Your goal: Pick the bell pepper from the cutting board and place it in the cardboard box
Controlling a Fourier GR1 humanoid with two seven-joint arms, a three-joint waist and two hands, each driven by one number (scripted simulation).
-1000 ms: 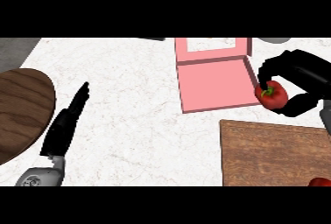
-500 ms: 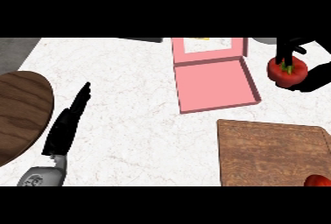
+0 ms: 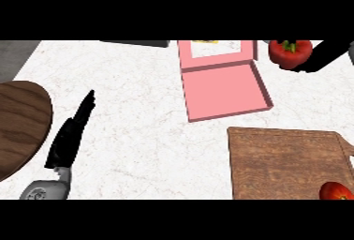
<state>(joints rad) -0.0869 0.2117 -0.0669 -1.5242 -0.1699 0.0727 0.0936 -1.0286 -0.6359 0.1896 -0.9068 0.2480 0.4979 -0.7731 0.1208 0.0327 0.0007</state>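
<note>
No brand, label or legible writing shows; a small yellowish patch on the far part of the pink box is too blurred to read. The robot's right hand (image 3: 319,58) enters from the upper right edge, mostly cut off, its black fingers against the red bell pepper with a green stem (image 3: 290,51); whether they curl round the pepper cannot be told. The pepper sits at the top edge, just right of the open pink cardboard box (image 3: 223,93) and off the brown wooden cutting board (image 3: 287,161). The left hand (image 3: 69,138) lies at lower left with straight fingers pointing away over the white marbled counter (image 3: 131,98), beside a dark round wooden board (image 3: 21,122). A red round vegetable (image 3: 337,191), partly cut off, rests on the cutting board's near right corner.
</note>
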